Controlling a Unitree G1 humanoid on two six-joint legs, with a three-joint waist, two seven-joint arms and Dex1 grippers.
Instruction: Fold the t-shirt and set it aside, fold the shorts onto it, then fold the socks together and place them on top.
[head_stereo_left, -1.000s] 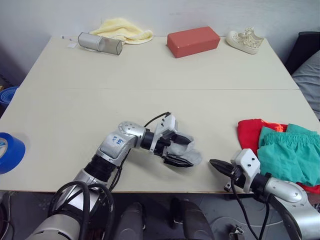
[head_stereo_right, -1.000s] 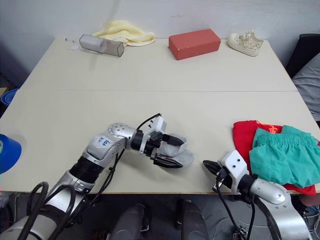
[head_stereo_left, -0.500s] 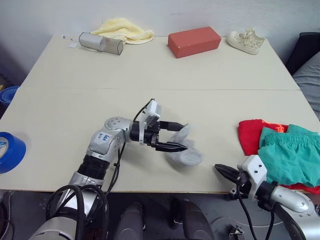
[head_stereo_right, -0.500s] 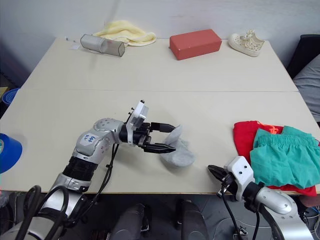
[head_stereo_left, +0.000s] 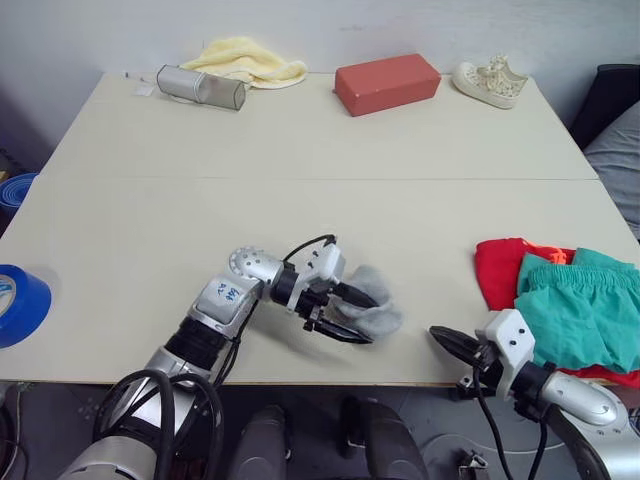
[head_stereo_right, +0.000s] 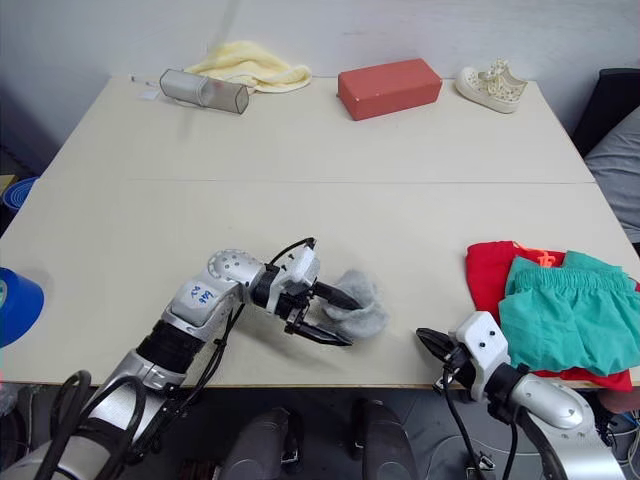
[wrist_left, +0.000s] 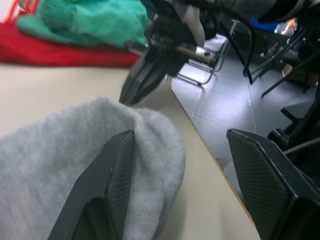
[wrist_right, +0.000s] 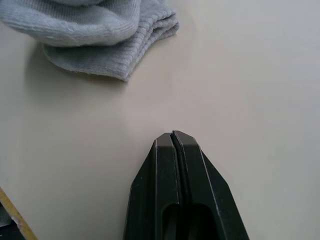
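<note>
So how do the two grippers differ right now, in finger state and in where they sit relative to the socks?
The left gripper has its fingers spread open around the grey socks; the right gripper has its fingers pressed shut and holds nothing. The left one is at the socks, one finger over and one beside them; the right one sits apart, near the table front edge. Both have black fingers.

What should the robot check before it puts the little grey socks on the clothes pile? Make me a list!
1. Left gripper jaws open around the socks: ok.
2. Socks gripped: not ok, jaws not yet closed.
3. Socks folded together: cannot tell, they lie bunched.
4. Shorts on the t-shirt: ok.
5. Right gripper shut, apart from the socks: ok.
</note>
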